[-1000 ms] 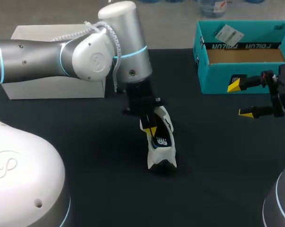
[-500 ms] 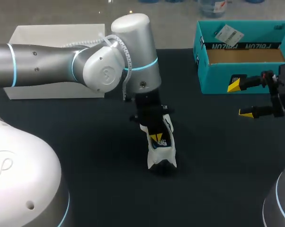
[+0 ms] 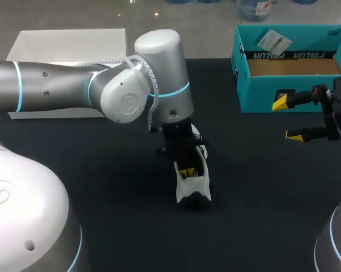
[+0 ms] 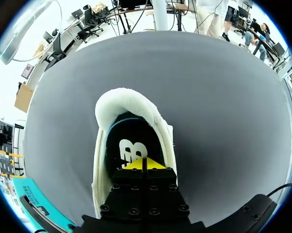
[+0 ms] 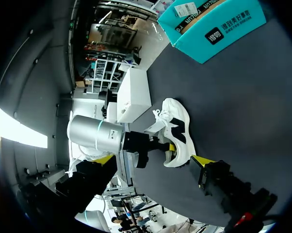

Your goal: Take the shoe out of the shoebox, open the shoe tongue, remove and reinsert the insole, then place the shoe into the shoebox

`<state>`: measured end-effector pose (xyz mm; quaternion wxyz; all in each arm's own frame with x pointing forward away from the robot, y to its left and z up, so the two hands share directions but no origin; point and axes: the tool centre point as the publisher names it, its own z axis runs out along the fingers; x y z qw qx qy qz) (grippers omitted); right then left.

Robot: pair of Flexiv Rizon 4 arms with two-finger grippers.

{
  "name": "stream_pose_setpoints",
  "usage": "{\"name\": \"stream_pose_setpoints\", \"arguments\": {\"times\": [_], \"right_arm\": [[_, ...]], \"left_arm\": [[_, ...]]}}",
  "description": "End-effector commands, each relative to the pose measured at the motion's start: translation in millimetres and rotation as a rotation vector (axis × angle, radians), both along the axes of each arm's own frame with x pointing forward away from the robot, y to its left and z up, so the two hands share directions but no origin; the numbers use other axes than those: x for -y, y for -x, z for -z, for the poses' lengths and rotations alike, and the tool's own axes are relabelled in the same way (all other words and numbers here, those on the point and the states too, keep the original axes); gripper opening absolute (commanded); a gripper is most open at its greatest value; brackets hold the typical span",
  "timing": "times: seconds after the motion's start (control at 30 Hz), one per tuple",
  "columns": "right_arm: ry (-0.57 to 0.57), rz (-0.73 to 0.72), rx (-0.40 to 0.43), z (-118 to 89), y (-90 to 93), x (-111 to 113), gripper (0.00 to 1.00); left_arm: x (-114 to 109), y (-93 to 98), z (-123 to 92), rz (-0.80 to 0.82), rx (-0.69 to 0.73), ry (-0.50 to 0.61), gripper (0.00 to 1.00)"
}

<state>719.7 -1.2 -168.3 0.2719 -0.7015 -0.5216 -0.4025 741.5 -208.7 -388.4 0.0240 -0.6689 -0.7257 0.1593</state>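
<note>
Left claw seen pressed together inside white sneaker on dark surface; right claw held spread near teal shoebox.

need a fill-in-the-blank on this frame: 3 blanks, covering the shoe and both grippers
1. The white shoe stands on the black table, outside the teal ____.
2. The left gripper has its yellow tips ____ the shoe's opening.
3. The right gripper is ____, with nothing between its fingers.
Missing words: shoebox; inside; open.
</note>
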Motion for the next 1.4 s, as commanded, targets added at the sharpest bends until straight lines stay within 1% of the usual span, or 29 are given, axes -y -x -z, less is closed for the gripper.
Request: {"name": "stream_pose_setpoints", "arguments": {"times": [0.03,0.17,0.27,0.53,0.93,1.07,1.17,1.4], "right_arm": [[0.003,0.002,-0.002,0,0.5,-1,1.0],[0.003,0.002,-0.002,0,0.5,-1,1.0],[0.003,0.002,-0.002,0,0.5,-1,1.0],[0.003,0.002,-0.002,0,0.5,-1,1.0],[0.003,0.002,-0.002,0,0.5,-1,1.0],[0.003,0.002,-0.002,0,0.5,-1,1.0],[0.003,0.002,-0.002,0,0.5,-1,1.0],[0.003,0.002,-0.002,0,0.5,-1,1.0]], "left_arm": [[3,5.0,-6,0.007,0.029,0.002,0.0],[3,6.8,-20,0.007,0.088,0.021,0.0],[3,8.2,-22,-0.001,0.116,0.031,0.0],[3,13.2,-6,-0.016,0.115,0.022,0.0],[14,10.9,25,-0.041,0.145,0.014,0.0],[15,11.5,28,-0.043,0.154,0.015,0.0],[13,13.6,20,-0.032,0.16,0.022,0.0],[7,13.7,-15,-0.018,0.216,0.063,0.0]]}}
